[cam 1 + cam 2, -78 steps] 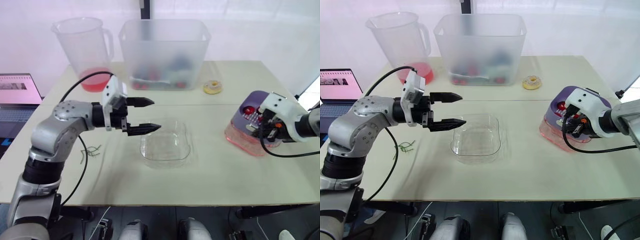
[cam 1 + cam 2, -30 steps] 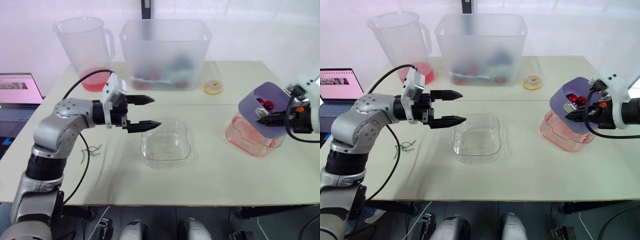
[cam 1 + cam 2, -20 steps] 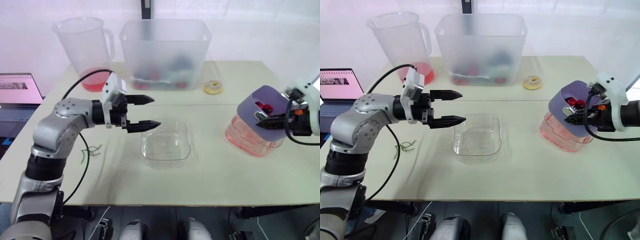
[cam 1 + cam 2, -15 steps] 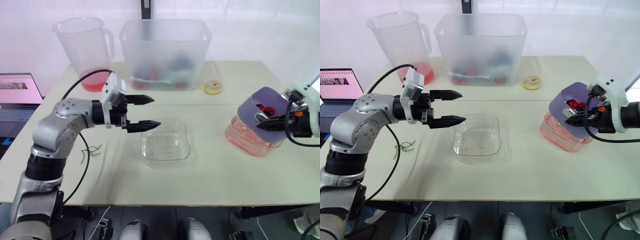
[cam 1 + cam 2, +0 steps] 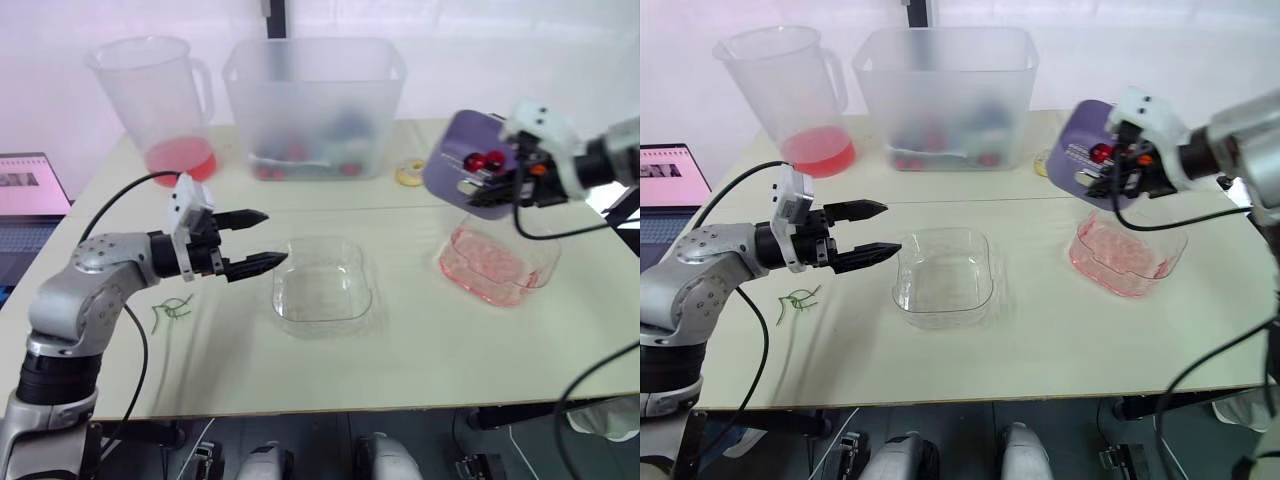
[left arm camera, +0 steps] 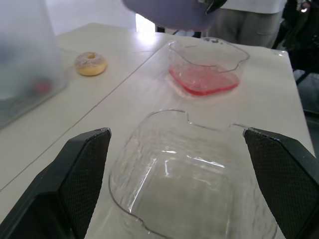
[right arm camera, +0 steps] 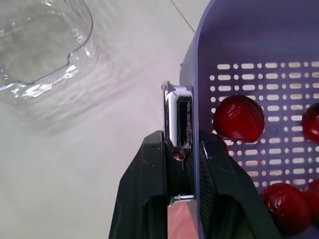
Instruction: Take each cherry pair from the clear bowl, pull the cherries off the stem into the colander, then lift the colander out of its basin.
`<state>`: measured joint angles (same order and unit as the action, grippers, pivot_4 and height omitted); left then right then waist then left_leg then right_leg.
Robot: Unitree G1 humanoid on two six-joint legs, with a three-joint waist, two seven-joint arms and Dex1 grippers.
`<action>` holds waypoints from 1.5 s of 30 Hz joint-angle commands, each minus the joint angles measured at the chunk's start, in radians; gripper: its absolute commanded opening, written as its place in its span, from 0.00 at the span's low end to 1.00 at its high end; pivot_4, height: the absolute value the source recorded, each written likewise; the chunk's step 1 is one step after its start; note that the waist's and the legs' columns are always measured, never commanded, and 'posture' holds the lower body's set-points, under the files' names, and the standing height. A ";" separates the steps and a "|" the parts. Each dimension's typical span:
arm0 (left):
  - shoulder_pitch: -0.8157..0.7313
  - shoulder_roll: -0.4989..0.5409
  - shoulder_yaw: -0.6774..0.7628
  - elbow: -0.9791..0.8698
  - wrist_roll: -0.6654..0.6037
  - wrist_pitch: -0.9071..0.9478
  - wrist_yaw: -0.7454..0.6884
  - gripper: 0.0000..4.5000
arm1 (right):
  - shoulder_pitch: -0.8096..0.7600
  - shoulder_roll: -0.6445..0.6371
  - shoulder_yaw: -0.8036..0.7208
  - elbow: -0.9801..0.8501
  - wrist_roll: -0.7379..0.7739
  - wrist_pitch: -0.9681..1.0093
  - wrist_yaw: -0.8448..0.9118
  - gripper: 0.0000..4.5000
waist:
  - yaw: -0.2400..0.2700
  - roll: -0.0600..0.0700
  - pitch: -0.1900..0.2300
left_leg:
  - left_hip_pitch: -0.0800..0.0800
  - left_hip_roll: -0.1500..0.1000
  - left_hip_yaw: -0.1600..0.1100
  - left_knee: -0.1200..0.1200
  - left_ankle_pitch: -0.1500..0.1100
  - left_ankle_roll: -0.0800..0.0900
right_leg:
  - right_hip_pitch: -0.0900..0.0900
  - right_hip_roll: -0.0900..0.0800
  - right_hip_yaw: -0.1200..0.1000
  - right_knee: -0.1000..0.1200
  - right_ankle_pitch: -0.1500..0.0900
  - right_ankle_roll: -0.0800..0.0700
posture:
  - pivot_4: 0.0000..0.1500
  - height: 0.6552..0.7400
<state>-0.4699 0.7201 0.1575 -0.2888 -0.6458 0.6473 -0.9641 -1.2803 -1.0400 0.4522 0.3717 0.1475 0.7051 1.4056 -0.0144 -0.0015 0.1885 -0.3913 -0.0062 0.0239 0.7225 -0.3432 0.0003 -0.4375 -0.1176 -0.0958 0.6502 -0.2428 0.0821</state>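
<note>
clear bowl (image 5: 322, 285) mid-tabletop | basin (image 5: 500, 265) with pink water near right edge | purple colander (image 5: 452, 150) tilted in air above basin, toward back edge | right gripper (image 7: 182, 154) clamped on colander rim | left gripper (image 5: 272, 236) wide, hovering left of bowl | cherries (image 5: 485, 160) inside colander

The left arm is bent at the elbow, forearm reaching forward and inward, its end effector (image 5: 272, 236) level with both fingers spread wide. The right arm is held high, its end effector (image 7: 178, 143) clamped on the colander (image 5: 452, 145) rim.
</note>
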 commanded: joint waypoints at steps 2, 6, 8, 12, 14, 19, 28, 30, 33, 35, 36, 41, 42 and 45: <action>0.089 0.002 0.077 -0.120 -0.022 -0.001 0.078 1.00 | -0.124 0.165 0.073 0.303 -0.152 -0.238 0.066 0.05 | 0.001 0.000 0.000 | -0.001 0.000 0.001 0.000 0.000 0.000 | -0.001 0.000 0.000 0.000 0.000 0.000 | 1.00 0.39; 0.168 0.008 0.142 -0.201 -0.061 0.029 0.143 1.00 | -0.149 0.283 0.092 0.487 -0.222 -0.379 0.107 0.05 | 0.009 0.000 0.000 | -0.003 -0.001 -0.001 0.001 0.000 0.000 | -0.001 -0.001 -0.001 0.000 0.000 0.000 | 1.00 0.39; 0.198 0.011 0.159 -0.235 -0.078 0.041 0.164 1.00 | -0.146 0.324 0.090 0.551 -0.250 -0.428 0.109 0.05 | 0.007 0.000 0.000 | -0.003 -0.001 -0.002 0.002 0.000 0.000 | 0.000 -0.001 -0.002 0.000 0.000 0.000 | 1.00 0.39; 0.239 0.021 0.198 -0.290 -0.111 0.067 0.211 1.00 | -0.102 0.378 0.088 0.608 -0.291 -0.496 0.119 0.05 | 0.001 0.000 0.000 | -0.002 -0.001 -0.002 0.003 0.000 0.000 | 0.001 -0.001 -0.002 0.001 0.000 0.000 | 1.00 0.39; 0.252 0.031 0.213 -0.303 -0.129 0.072 0.218 1.00 | -0.082 0.391 0.079 0.618 -0.301 -0.516 0.123 0.05 | 0.000 0.000 0.000 | -0.002 0.000 -0.002 0.003 0.000 0.000 | 0.001 -0.001 -0.002 0.001 0.000 0.000 | 1.00 0.39; 0.256 0.053 0.214 -0.308 -0.148 0.079 0.237 1.00 | -0.042 0.413 0.060 0.637 -0.340 -0.589 0.071 0.05 | 0.000 0.000 0.000 | -0.002 0.000 -0.002 0.003 0.000 -0.001 | 0.001 -0.001 -0.002 0.001 0.000 0.000 | 1.00 0.39; 0.214 0.075 0.192 -0.246 -0.168 0.078 0.229 1.00 | -0.095 0.356 -0.053 0.555 -0.314 -0.507 0.125 0.77 | 0.001 0.000 0.000 | -0.001 0.000 -0.002 0.003 0.000 -0.001 | 0.001 -0.001 -0.002 0.001 0.000 0.000 | 1.00 0.39; 0.191 0.070 0.190 -0.210 -0.179 0.091 0.232 1.00 | -0.149 0.317 -0.113 0.535 -0.279 -0.440 0.152 0.98 | 0.002 0.002 0.001 | -0.001 0.000 -0.002 0.003 0.000 -0.001 | 0.001 -0.001 -0.001 0.001 0.000 0.000 | 1.00 0.39; 0.176 0.074 0.178 -0.166 -0.180 0.074 0.193 1.00 | -0.183 0.202 -0.174 0.490 -0.216 -0.366 0.204 0.99 | 0.006 0.002 0.001 | -0.001 -0.001 -0.002 0.002 0.000 -0.001 | 0.001 -0.001 -0.002 0.000 0.000 0.000 | 1.00 0.39; 0.169 0.078 0.171 -0.132 -0.166 0.062 0.174 1.00 | -0.169 0.137 -0.196 0.460 -0.165 -0.345 0.209 0.99 | 0.007 0.001 0.000 | -0.001 -0.001 -0.002 0.001 0.000 -0.001 | 0.001 -0.001 -0.002 -0.001 0.000 0.000 | 1.00 0.39; 0.170 0.100 0.147 -0.097 -0.116 0.039 0.157 1.00 | -0.133 0.080 -0.212 0.424 -0.108 -0.340 0.209 0.99 | 0.005 0.001 0.000 | -0.001 -0.001 -0.002 0.000 0.000 -0.001 | 0.001 -0.001 -0.002 -0.001 0.000 0.000 | 1.00 0.39; 0.153 0.166 0.117 0.057 -0.008 -0.055 0.072 1.00 | 0.040 -0.092 -0.445 0.373 -0.018 -0.364 0.147 0.99 | 0.004 0.001 0.001 | 0.000 -0.001 0.000 0.001 0.000 -0.001 | 0.003 -0.001 -0.002 0.000 0.000 0.000 | 1.00 0.39; 0.148 0.176 0.118 0.083 0.002 -0.068 0.054 1.00 | 0.127 -0.135 -0.507 0.363 -0.005 -0.412 0.102 0.99 | 0.006 0.001 0.001 | 0.000 -0.001 0.001 0.001 0.000 -0.001 | 0.003 -0.001 -0.002 0.000 0.000 0.000 | 1.00 0.39; 0.158 0.208 0.089 0.153 0.086 -0.120 0.032 1.00 | 0.422 -0.213 -0.667 0.304 0.017 -0.518 0.010 0.99 | 0.006 0.001 0.001 | 0.000 -0.001 0.002 -0.001 0.000 -0.001 | 0.002 -0.001 -0.003 -0.001 0.000 0.000 | 1.00 0.39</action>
<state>-0.3116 0.9076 0.2459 -0.1556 -0.6057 0.5729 -0.9155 -0.9531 -1.2129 -0.1160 0.7316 0.1433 0.2632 1.4706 -0.0087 -0.0001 0.1891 -0.3910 -0.0068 0.0261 0.7207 -0.3431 -0.0003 -0.4357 -0.1192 -0.0984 0.6491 -0.2428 0.0821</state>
